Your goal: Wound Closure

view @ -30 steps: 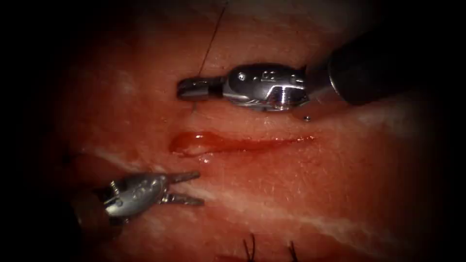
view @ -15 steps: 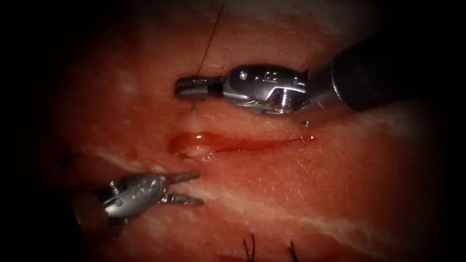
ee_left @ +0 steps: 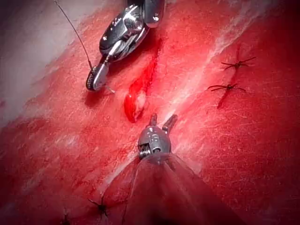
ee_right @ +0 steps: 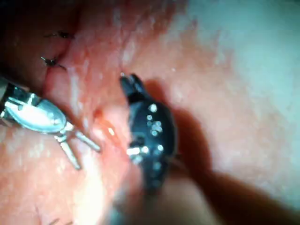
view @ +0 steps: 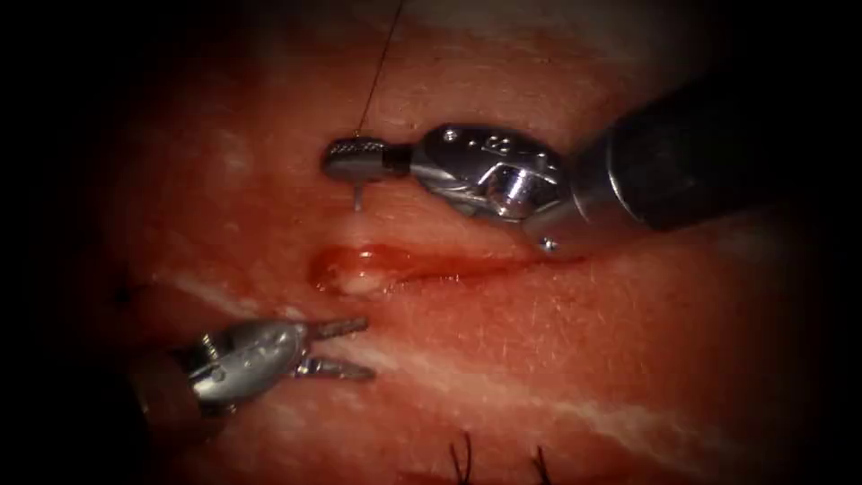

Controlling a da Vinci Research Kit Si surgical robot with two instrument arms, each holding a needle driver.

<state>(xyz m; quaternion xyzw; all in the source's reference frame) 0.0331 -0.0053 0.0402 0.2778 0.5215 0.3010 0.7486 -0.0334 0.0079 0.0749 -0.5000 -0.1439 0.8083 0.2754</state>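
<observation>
The right tool (view: 355,160) has its jaws pressed together on the needle (view: 357,193), of which a short pale piece points down to the tissue (view: 557,359) on the far side of the cut (view: 422,267); I cannot tell whether its tip is in the tissue. The thread (view: 377,72) runs up from these jaws. The left tool (view: 346,346) holds nothing, with jaws spread, on the near side. The left wrist view shows finished stitches (ee_left: 232,75) beside the cut.
</observation>
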